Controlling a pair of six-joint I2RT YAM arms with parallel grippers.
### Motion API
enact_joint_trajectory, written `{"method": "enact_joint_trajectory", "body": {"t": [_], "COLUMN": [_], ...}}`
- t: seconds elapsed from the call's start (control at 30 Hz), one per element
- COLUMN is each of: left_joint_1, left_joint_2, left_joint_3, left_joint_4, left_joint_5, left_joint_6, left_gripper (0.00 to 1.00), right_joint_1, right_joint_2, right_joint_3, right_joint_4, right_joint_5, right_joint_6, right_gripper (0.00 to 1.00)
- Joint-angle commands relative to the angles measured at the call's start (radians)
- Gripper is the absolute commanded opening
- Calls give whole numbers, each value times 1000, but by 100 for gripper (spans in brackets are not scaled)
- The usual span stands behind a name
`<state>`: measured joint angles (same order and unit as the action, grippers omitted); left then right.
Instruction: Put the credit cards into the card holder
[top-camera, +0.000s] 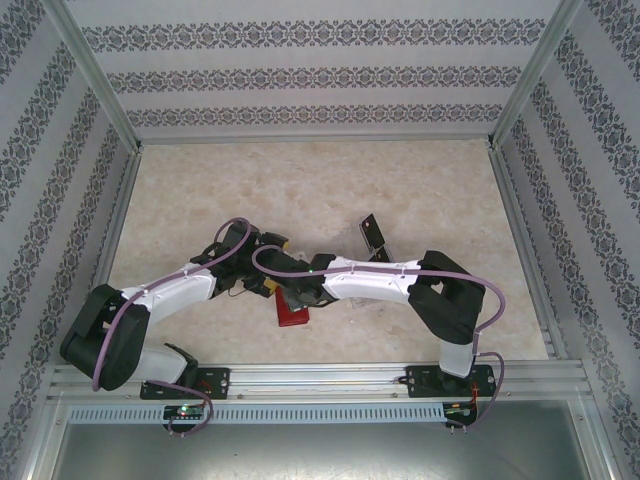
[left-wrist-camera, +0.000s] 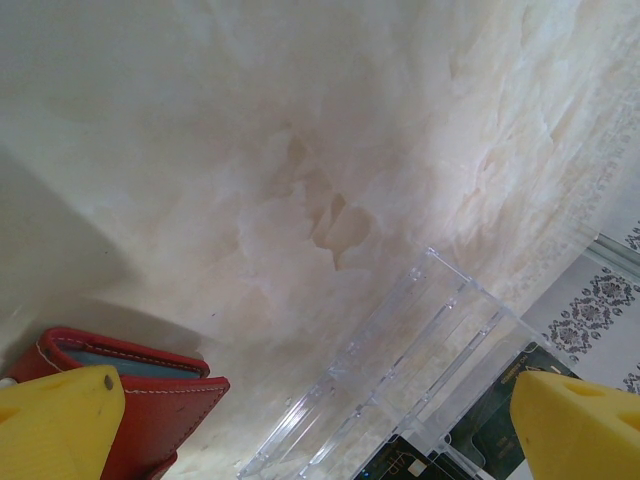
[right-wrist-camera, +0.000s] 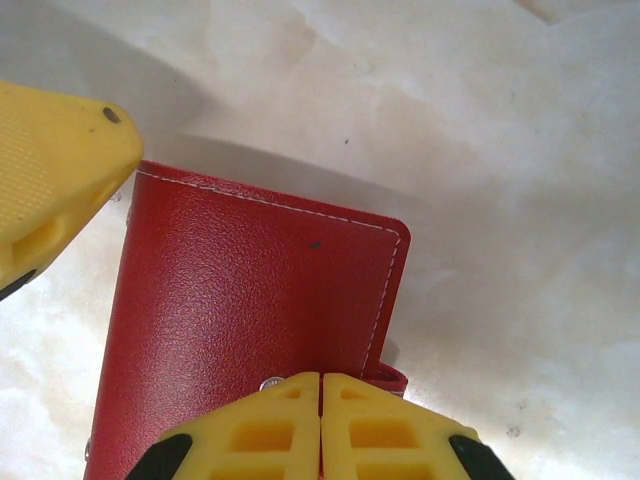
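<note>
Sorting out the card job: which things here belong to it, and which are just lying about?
Job: wallet; cards; clear tray.
Lying about: nothing.

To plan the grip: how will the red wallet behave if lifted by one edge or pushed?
The red wallet has a grained, stitched, leather-like cover, so it probably flexes rather than stays stiff. Being folded, it may fall open if lifted by one cover. Flat on the smooth table, it likely slides, not tips.
</note>
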<state>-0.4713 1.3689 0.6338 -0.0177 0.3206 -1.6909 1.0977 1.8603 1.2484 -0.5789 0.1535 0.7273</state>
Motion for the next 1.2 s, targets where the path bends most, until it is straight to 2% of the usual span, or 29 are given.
{"method": "enact_joint_trajectory", "body": {"t": [0.0,0.07,1.17], "left_joint_1": [-12,-12,-20], "left_joint_2": [7,10,20], "left_joint_3": [-13,-13,-2], "left_joint_4": [18,18,21], "left_joint_5": [1,1,0], "left_joint_6": [-13,-12,-12], "left_gripper": [100,100,100], "right_joint_1": [10,10,9], "right_joint_2": [-5,-11,-55], "right_joint_3": [20,19,8], "right_joint_4": [-29,-32,-49], "right_joint_5": [22,26,54], "right_joint_6": [-6,-8,2], "right_gripper": [14,18,19]}}
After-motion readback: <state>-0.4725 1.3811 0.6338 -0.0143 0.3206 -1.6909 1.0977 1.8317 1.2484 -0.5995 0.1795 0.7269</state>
